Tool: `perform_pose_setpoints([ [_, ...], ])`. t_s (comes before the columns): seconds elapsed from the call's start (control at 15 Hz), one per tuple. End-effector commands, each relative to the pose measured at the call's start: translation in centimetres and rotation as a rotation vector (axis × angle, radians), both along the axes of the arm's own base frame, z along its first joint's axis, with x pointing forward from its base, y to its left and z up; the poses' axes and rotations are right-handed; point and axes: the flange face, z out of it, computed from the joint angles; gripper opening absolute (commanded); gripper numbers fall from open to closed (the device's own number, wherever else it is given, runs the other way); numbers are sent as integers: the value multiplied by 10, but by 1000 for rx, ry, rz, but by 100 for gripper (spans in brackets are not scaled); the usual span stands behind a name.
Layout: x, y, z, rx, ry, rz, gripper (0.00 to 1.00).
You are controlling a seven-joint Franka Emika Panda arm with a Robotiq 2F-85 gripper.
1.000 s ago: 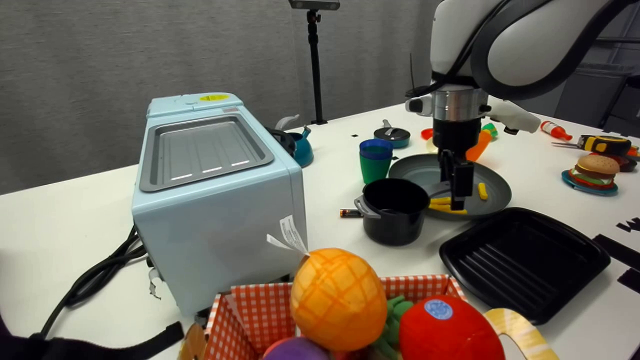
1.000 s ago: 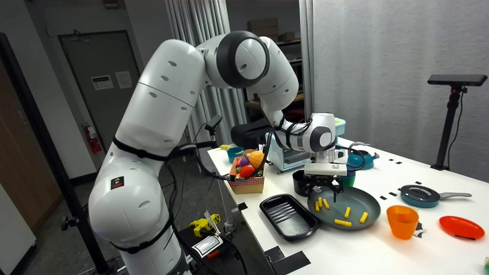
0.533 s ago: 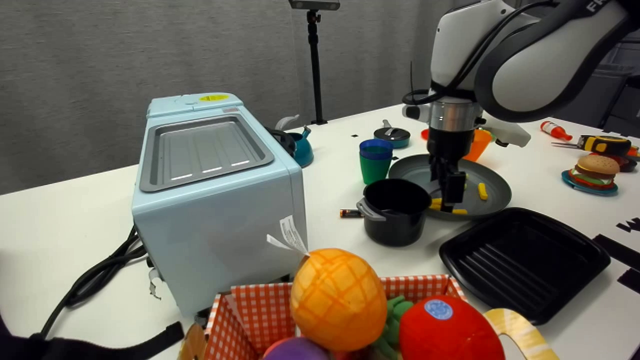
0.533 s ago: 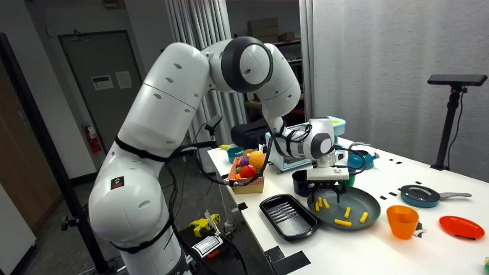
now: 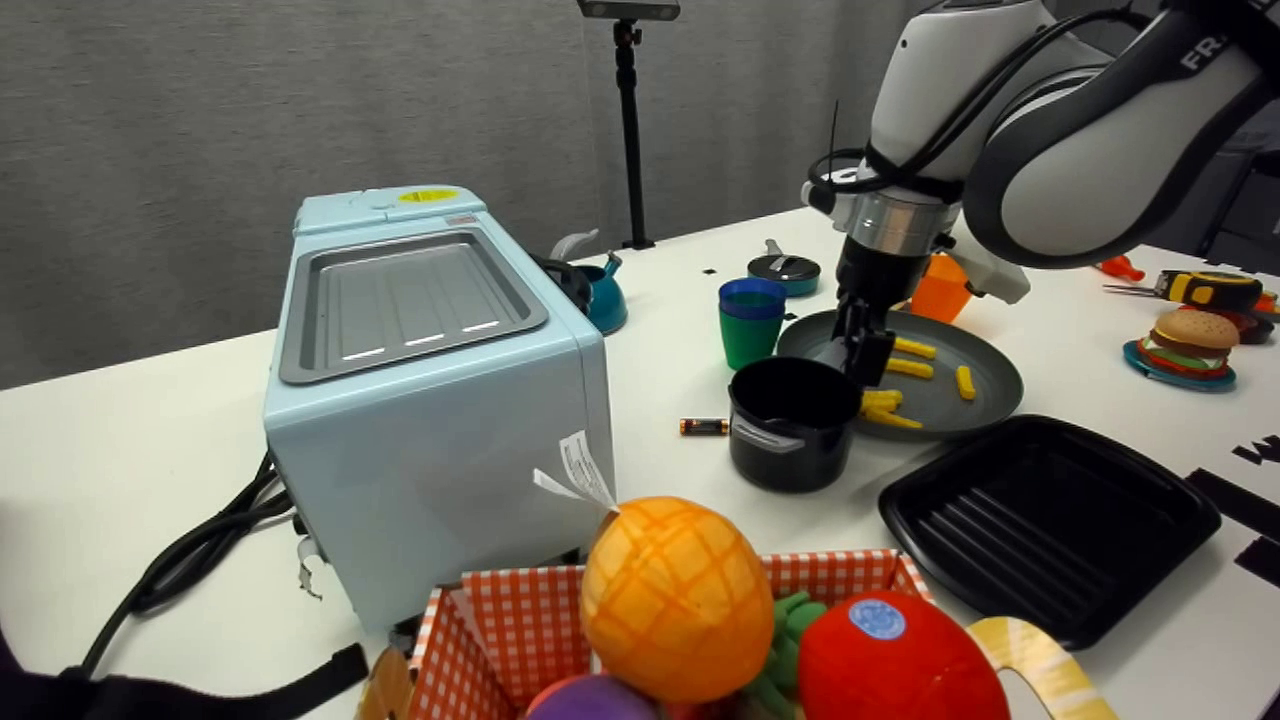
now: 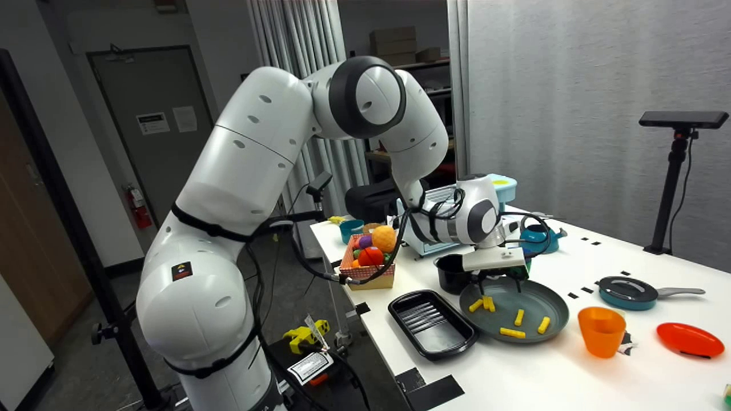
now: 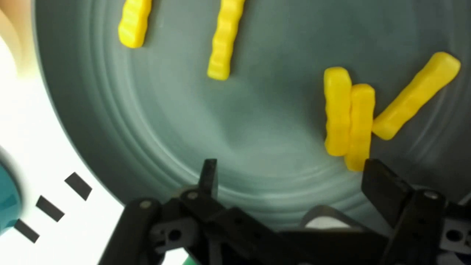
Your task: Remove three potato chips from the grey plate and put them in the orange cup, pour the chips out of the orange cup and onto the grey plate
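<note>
The grey plate (image 6: 537, 297) holds several yellow potato chips. Two lie side by side (image 7: 337, 110), with a slanted chip (image 7: 415, 95) touching their lower end. Others are spread apart, such as a chip (image 6: 512, 333) close to the rim. My gripper (image 7: 290, 162) is open and tilted low over the plate's edge, with no chip between its fingertips. In the wrist view its right finger (image 7: 386, 189) overlaps the end of one paired chip. The orange cup (image 6: 601, 331) stands upright beside the plate, and the arm partly covers that cup (image 5: 940, 290) in an exterior view.
A black pot (image 5: 795, 440) sits against the plate's side, close by the gripper. The black ridged tray (image 5: 1050, 520) lies in front of the plate. Stacked blue and green cups (image 5: 750, 325), a lidded pan (image 6: 628, 292) and a red dish (image 6: 689, 339) stand around it.
My gripper has moved toward the pot and tilted, staying open. The pot has turned, its handle swinging round. One chip in the group of three has shifted to a slant.
</note>
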Motion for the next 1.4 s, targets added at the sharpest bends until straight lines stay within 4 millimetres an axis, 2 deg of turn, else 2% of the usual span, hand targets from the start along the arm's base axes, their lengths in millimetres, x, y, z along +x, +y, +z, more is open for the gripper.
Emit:
perform_pose_setpoints([
  [0.0, 0, 4, -3, -10, -7, -41, 100],
  [0.4, -26, 5, -18, -11, 129, -79, 100],
  [1.0, -32, 5, -24, -26, 243, -57, 100],
  [1.07, -32, 5, -23, -26, 253, -59, 94],
  [1.13, -32, 4, -23, -24, 259, -61, 74],
  [1.33, -31, 3, -18, -29, 269, -60, 52],
])
